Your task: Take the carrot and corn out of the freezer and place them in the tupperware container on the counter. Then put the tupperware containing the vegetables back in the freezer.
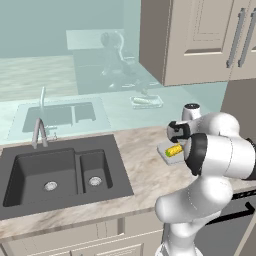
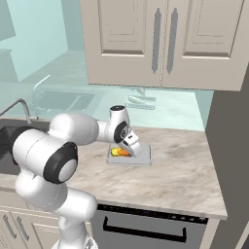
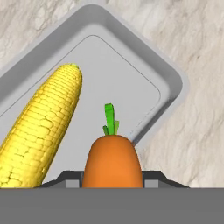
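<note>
My gripper (image 3: 113,180) hangs just above the tupperware container (image 3: 174,83) and is shut on the carrot (image 3: 113,159), whose green stub points away from the hand. The corn (image 3: 41,131) lies lengthwise on the container's floor beside the carrot. From the right base view the container (image 2: 144,155) rests on the counter (image 2: 180,175) with the gripper (image 2: 130,147) low over it and orange carrot (image 2: 122,152) showing under the hand. In the left base view the corn (image 1: 173,150) shows in the container (image 1: 164,153), partly behind my arm. The freezer is out of view.
A dark double sink (image 1: 55,172) with a faucet (image 1: 39,132) lies to the left on the counter. Beige wall cabinets (image 2: 160,39) hang above. A dark dishwasher front (image 2: 146,226) sits below the counter edge. A tall grey-brown panel (image 2: 228,146) bounds the right end.
</note>
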